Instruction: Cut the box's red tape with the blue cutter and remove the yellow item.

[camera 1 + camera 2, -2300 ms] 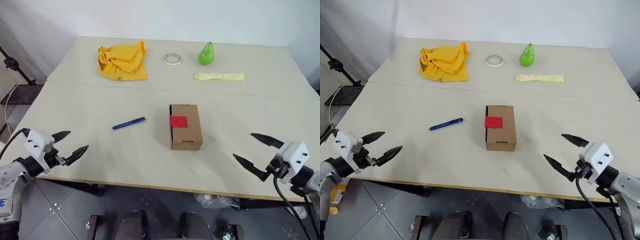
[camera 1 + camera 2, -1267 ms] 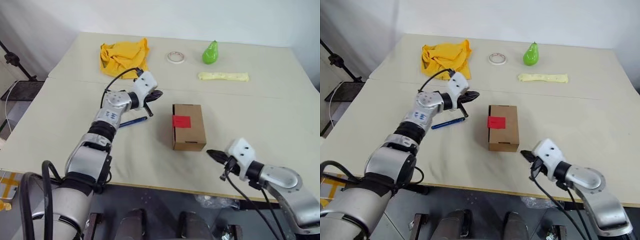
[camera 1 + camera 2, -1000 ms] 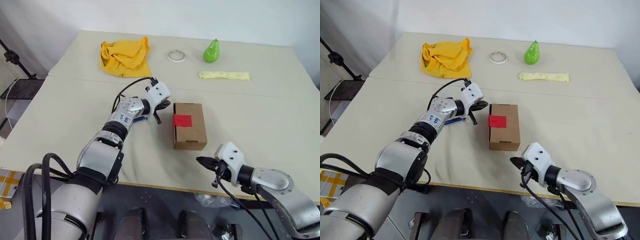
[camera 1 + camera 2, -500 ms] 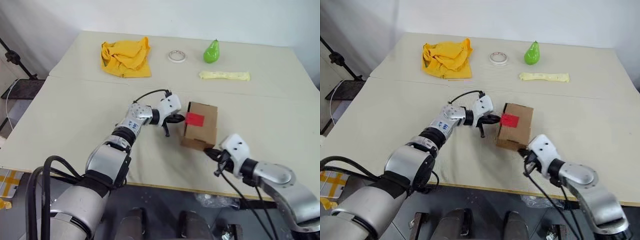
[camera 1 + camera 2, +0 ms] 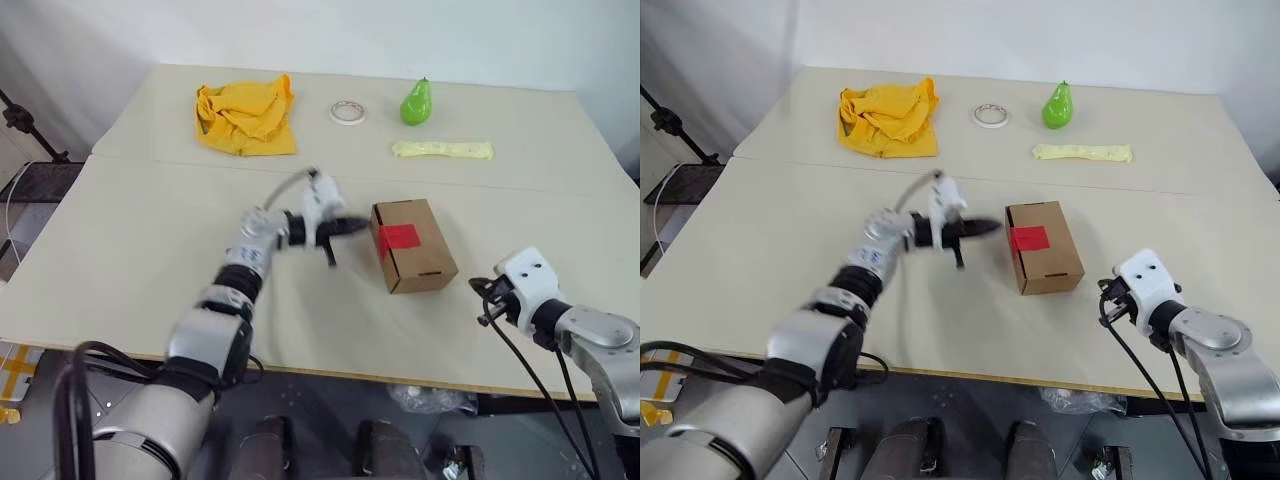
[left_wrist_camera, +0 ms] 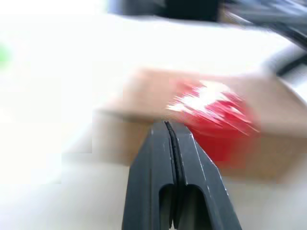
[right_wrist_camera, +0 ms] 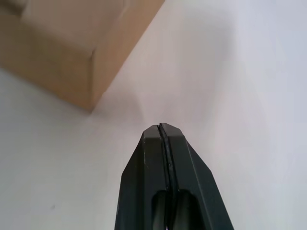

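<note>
Box sits mid-table, skewed at an angle, red tape on its top face near the left edge. My L gripper hangs just left of the box, fingers pressed together, tip aimed at the taped side; something thin and dark dangles under it, can't tell what. L wrist view: box and tape right ahead of the pinched fingers, blurry. R gripper sits right of the box, near the front table edge, also clamped tight on nothing; R wrist view has a box corner ahead of the tips, apart. Far side: yellow cloth, white tape roll, green pear, pale yellow strip.
</note>
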You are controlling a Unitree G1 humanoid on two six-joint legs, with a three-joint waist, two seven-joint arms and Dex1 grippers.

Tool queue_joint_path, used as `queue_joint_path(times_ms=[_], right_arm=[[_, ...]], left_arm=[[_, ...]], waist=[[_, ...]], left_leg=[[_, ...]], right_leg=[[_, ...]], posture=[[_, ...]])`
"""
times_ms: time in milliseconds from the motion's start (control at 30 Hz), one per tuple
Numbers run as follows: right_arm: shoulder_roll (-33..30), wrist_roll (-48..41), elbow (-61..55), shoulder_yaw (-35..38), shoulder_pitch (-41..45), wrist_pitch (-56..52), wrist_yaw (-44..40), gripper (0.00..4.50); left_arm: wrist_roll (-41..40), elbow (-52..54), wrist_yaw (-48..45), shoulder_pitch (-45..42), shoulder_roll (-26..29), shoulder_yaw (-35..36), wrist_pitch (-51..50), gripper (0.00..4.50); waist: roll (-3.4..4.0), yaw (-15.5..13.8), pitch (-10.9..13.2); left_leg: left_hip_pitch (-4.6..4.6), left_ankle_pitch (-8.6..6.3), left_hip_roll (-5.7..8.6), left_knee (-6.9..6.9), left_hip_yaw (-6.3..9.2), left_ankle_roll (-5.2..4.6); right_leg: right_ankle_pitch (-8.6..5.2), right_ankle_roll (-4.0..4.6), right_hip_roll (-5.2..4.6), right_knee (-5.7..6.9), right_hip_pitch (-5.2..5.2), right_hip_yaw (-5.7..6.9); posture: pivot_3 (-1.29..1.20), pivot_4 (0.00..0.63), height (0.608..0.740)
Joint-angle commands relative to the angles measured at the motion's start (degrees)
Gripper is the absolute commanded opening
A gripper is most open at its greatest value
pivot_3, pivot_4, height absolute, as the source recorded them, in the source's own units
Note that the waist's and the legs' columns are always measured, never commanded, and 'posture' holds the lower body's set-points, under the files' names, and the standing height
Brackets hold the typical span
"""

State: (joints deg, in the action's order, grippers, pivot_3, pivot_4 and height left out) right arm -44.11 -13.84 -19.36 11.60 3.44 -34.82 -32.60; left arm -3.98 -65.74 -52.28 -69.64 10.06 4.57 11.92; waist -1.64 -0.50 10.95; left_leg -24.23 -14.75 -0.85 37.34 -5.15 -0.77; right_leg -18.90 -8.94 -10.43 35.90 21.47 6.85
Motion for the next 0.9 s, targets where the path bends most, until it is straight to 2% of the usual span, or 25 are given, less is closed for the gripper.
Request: queue_joint_path(times_ms=[33, 233, 433, 633, 767, 900], right_arm=[[1.82, 3.50, 5.01, -0.12, 3.43, 6.49, 3.09, 0.00], [9.05, 6.55, 20.87, -7.61, 14.89, 19.89, 1.18, 0.00], [11.99, 7.67, 28.50, -12.38, 21.41, 25.63, -3.02, 0.00], [12.38, 6.00, 25.15, -14.29, 20.87, 24.93, -9.16, 0.00], [10.84, 3.91, 17.51, -14.22, 17.28, 21.13, -12.83, 0.00], [7.20, 2.47, 9.48, -12.41, 11.73, 16.10, -14.67, 0.00]], left_arm=[[0.29, 0.12, 2.82, -0.43, -0.52, -0.45, -4.32, 0.01], [4.37, 4.92, 3.15, 5.25, -2.11, -6.63, -9.68, 0.01], [2.18, 13.03, 0.91, 9.76, -5.38, -7.95, -13.74, 0.01], [0.88, 24.12, -5.39, 15.13, -5.54, -11.19, -18.04, 0.01], [-0.56, 38.46, -13.40, 21.86, -1.79, -15.80, -24.66, 0.01], [-1.90, 52.52, -17.45, 28.07, 2.39, -19.81, -31.86, 0.01]], waist=[[0.01, -0.02, -0.01], [0.01, 0.63, -0.01], [0.02, 0.83, 0.00], [0.02, 0.77, -0.01], [0.05, 0.77, -0.03], [0.07, 0.57, -0.04]], left_leg=[[0.03, -0.01, 0.03, -0.01, -0.02, -0.02], [0.01, -0.02, 0.09, 0.05, -0.06, -0.08], [-0.01, -0.01, 0.06, 0.06, -0.09, -0.06], [0.00, -0.01, 0.05, 0.06, -0.08, -0.06], [0.02, -0.01, 0.04, 0.05, -0.08, -0.06], [0.02, -0.01, 0.04, 0.09, -0.07, -0.06]], right_leg=[[0.04, -0.07, -0.02, -0.01, -0.03, 0.00], [0.09, -0.16, -0.07, -0.03, -0.02, 0.00], [0.09, -0.16, -0.06, 0.01, 0.02, -0.01], [0.09, -0.15, -0.06, 0.01, 0.00, -0.01], [0.09, -0.15, -0.06, 0.02, 0.01, -0.02], [0.10, -0.15, -0.06, 0.03, -0.01, -0.05]], posture=[[0.00, 0.150, 0.740], [0.00, 0.150, 0.740], [0.00, 0.150, 0.740], [0.00, 0.150, 0.740], [0.00, 0.150, 0.740], [0.00, 0.150, 0.740]])
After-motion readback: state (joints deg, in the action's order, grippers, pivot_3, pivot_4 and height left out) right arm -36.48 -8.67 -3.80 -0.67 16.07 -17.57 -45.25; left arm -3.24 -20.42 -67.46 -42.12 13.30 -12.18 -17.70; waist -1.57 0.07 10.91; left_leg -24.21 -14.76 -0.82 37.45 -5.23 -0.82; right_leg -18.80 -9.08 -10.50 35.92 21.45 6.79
